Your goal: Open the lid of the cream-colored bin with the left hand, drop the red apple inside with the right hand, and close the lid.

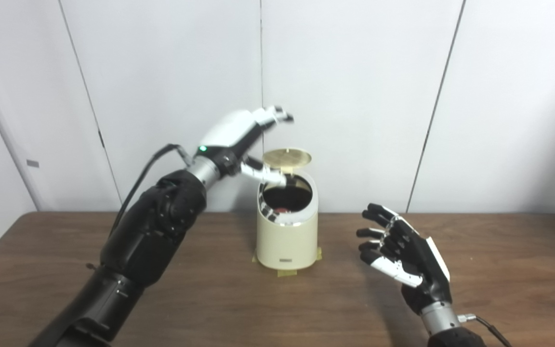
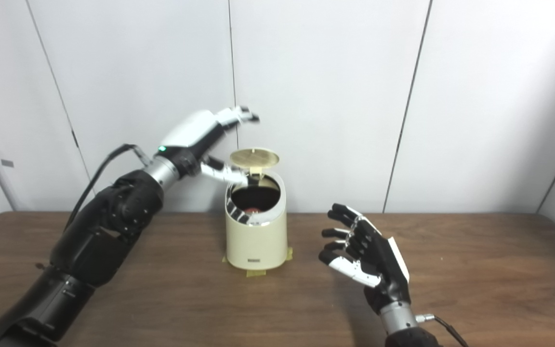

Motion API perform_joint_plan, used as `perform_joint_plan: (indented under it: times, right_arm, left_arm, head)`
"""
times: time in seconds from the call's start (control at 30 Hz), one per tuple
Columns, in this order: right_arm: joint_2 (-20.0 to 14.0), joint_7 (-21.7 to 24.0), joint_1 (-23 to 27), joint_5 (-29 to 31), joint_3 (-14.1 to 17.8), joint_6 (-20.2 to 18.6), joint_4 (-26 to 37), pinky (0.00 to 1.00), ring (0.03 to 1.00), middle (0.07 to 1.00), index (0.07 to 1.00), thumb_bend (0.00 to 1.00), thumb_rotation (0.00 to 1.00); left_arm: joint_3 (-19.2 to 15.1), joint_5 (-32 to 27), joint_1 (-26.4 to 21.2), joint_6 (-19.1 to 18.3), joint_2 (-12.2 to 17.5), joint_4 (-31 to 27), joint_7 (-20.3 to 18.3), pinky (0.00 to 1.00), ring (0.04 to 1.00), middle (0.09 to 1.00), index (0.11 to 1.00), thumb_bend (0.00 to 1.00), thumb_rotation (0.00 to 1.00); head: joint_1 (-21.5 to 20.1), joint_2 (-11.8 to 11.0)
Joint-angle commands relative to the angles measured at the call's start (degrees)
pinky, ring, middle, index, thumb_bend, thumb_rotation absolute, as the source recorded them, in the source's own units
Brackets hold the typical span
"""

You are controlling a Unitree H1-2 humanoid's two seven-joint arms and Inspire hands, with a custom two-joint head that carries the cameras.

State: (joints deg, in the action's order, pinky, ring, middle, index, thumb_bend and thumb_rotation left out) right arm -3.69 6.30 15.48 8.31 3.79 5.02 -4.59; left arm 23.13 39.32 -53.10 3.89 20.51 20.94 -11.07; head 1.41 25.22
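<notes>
The red apple [image 2: 251, 210] is already seen low inside the cream-colored bin [image 1: 287, 236], a small red patch in the dark opening, so the drop is judged done and closing the lid [image 1: 287, 157] is the step in hand. The lid stands raised at the back of the bin's rim, tipped on its hinge.

To close it well, the lid should be pushed forward and down from above and behind, so that it swings on the hinge rather than being pressed against it. Contact is best kept on the flat of the lid, and the push eased off as the lid meets the rim. The bin appears to be fixed to the worktop [image 1: 499, 270] by tape [image 1: 287, 273] at its base, so little shifting is expected, but a sideways shove should be avoided.

The left hand [image 1: 244, 140] is held above and to the left of the bin, palm down, its fingers [image 1: 277, 114] spread and extended above the lid, with nothing gripped; its thumb [image 1: 265, 174] reaches toward the bin's rim just under the lid, and whether it touches cannot be told. The right hand [image 1: 403, 255] is held to the right of the bin, well apart from it, palm turned toward the bin, fingers apart and empty.
</notes>
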Motion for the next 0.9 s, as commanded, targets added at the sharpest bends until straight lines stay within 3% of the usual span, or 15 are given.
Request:
perform_joint_plan:
  times: [0.0,0.27,0.53,0.87]
  right_arm:
    - [0.0,-0.3,2.7,-0.2,0.0,3.0,1.2,0.50,0.632,0.786,0.772,0.88,0.31]
    - [0.2,-0.2,2.7,-1.2,-0.5,4.3,0.6,0.52,0.631,0.793,0.786,0.85,0.32]
    - [1.2,-1.2,3.0,-2.0,-0.6,3.0,1.2,0.50,0.625,0.777,0.772,0.87,0.32]
    - [1.3,-1.9,3.2,-3.7,-1.4,3.2,1.2,0.48,0.604,0.768,0.770,0.87,0.34]
  left_arm:
    - [0.5,2.7,-3.9,1.3,1.2,-0.1,1.2,0.95,1.000,0.989,0.946,0.97,0.44]
    - [1.2,4.4,-2.8,2.1,1.3,-0.9,-1.0,1.00,1.000,0.892,0.876,0.99,0.51]
    - [0.4,4.6,-0.7,1.2,1.6,-4.0,-3.3,1.00,1.000,0.919,0.895,0.96,0.51]
    - [-1.1,4.1,2.0,2.7,3.2,-9.2,-5.1,1.00,0.992,0.885,0.880,0.93,0.49]
  head:
    - [-0.3,0.0]
    - [-0.6,0.0]
    - [-0.9,-0.1]
    - [-1.0,0.1]
